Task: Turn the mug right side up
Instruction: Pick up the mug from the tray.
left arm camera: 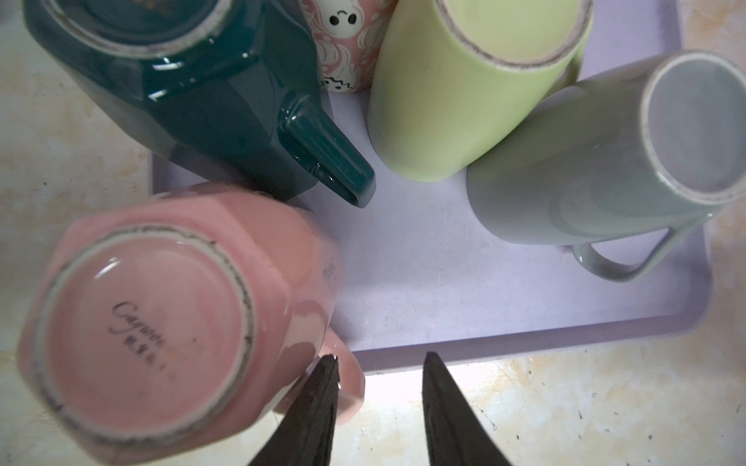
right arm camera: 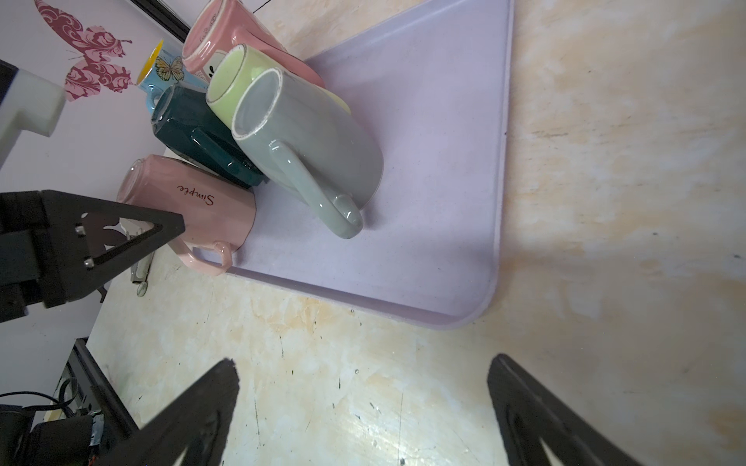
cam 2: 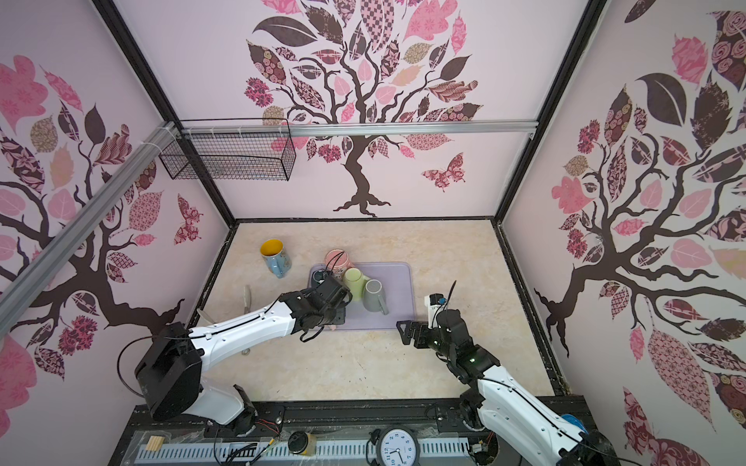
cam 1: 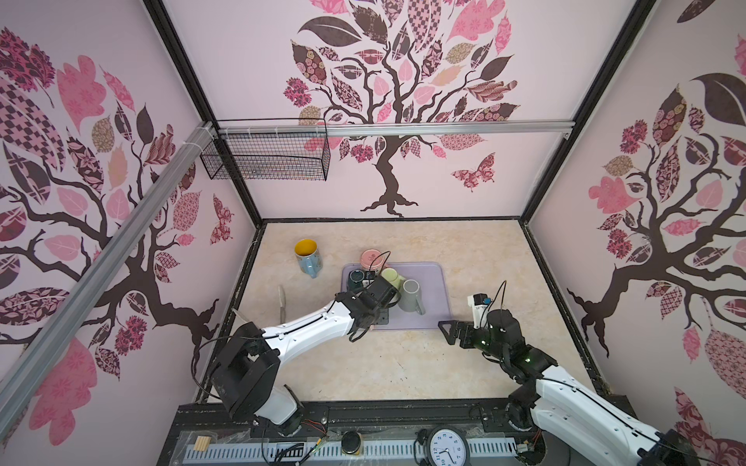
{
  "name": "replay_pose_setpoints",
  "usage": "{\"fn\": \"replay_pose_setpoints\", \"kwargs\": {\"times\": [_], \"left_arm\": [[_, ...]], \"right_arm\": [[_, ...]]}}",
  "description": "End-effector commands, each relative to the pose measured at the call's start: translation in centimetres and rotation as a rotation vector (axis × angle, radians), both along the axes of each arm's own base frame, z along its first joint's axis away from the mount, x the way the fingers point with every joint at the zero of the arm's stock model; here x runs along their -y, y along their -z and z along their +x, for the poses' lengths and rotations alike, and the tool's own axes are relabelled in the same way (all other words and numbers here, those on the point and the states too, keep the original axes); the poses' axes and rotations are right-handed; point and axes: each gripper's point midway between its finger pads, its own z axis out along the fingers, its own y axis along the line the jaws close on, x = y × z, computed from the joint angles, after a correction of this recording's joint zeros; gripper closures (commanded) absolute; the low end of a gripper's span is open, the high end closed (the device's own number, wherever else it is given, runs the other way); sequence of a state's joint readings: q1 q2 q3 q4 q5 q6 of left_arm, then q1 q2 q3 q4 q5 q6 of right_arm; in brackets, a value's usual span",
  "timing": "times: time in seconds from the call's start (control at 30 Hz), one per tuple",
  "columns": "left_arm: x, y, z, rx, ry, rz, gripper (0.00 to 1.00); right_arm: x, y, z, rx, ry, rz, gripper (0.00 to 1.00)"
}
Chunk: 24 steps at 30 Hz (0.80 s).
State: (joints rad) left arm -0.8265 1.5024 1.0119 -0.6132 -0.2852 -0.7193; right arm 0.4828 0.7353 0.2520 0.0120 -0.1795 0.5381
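Jaws of the left gripper (left arm camera: 379,359) stand narrowly apart, holding nothing, one finger just beside the handle of the pink mug (left arm camera: 141,322). The mug stands upside down at the tray's (left arm camera: 444,282) near-left corner. The right gripper (right arm camera: 363,361) gapes wide, empty, by the near-right corner.

Mug cluster (cam 1: 409,300) left, tray (cam 1: 438,290) (right third) bare

Pink mug (left arm camera: 161,302) hidden under left arm (cam 1: 306,327) in both top views (teal mug (cam 1: 357,277) partly)
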Motion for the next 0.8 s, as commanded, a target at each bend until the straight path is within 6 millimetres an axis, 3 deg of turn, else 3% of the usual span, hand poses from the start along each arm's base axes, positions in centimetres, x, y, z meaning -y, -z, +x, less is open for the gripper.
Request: {"fn": "replay_pose_setpoints", "kwargs": {"times": [0.0, 0.13, 0.43, 0.53, 0.77], "left_arm": [[-1.5, -0.9, -0.7, 0.006, -0.044, 0.063, 0.52], [-2.4, -1.0, -1.2, 0.008, -0.089, 0.093, 0.48], [-3.9, 0.0, -1.0, -0.003, -0.172, 0.092, 0.51], [-3.7, 0.6, -0.6, -0.016, -0.181, 0.074, 0.57], [-2.9, 1.5, 0.5, -0.033, -0.174, 0.093, 0.6]], "right_arm": [[-0.1, 0.0, 0.1, 0.011, -0.009, -0.001, 0.0], [-0.2, 0.2, 0.1, 0.007, -0.014, -0.008, 0.0], [0.1, 0.7, 0.0, 0.0, -0.009, -0.019, 0.0], [0.1, 0.9, -0.1, -0.007, -0.007, -0.022, 0.0], [0.2, 1.0, -0.3, -0.012, -0.006, -0.021, 0.0]]}}
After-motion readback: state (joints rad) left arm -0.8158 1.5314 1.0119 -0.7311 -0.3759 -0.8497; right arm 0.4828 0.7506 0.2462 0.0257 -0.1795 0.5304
